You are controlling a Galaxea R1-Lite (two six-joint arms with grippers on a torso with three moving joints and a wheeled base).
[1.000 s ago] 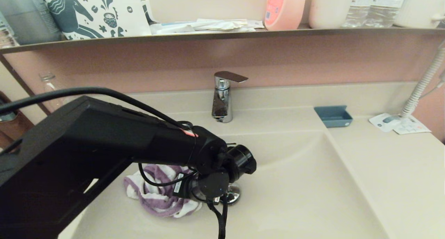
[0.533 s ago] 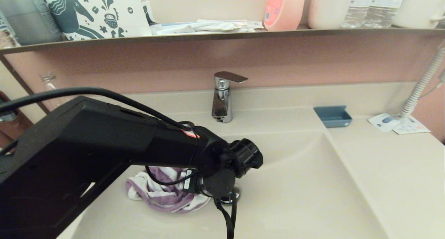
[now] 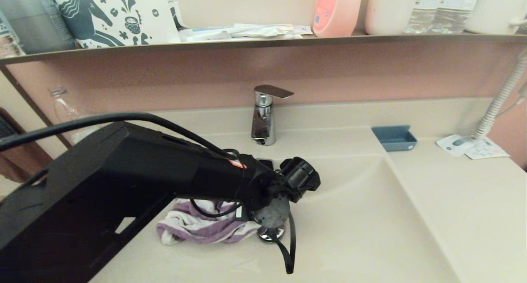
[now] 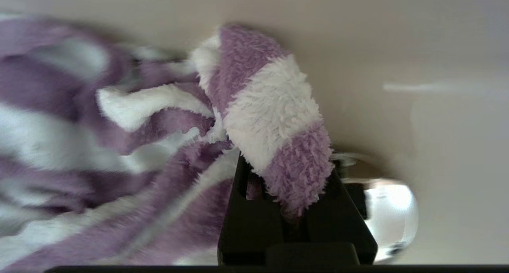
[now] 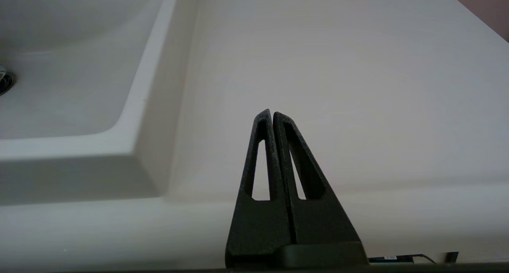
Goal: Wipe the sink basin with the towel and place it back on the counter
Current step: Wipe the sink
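The purple-and-white striped towel (image 3: 197, 227) lies bunched on the floor of the cream sink basin (image 3: 362, 217), just left of the chrome drain plug (image 3: 269, 235). My left arm reaches down into the basin over it. In the left wrist view my left gripper (image 4: 286, 170) is shut on a fold of the towel (image 4: 262, 102), with the drain plug (image 4: 391, 209) close beside the fingers. My right gripper (image 5: 272, 114) is shut and empty, held low over the counter (image 5: 338, 66) to the right of the basin. It does not show in the head view.
A chrome faucet (image 3: 263, 118) stands at the back of the basin. On the counter (image 3: 465, 200) to the right are a blue dish (image 3: 394, 137), some paper cards (image 3: 469, 146) and a white ribbed hose (image 3: 498, 101). A dark-edged shelf (image 3: 288, 40) above carries bottles and a printed bag.
My left arm has swung to the right and a little toward the back of the basin, dragging the towel across the basin floor up against the drain plug.
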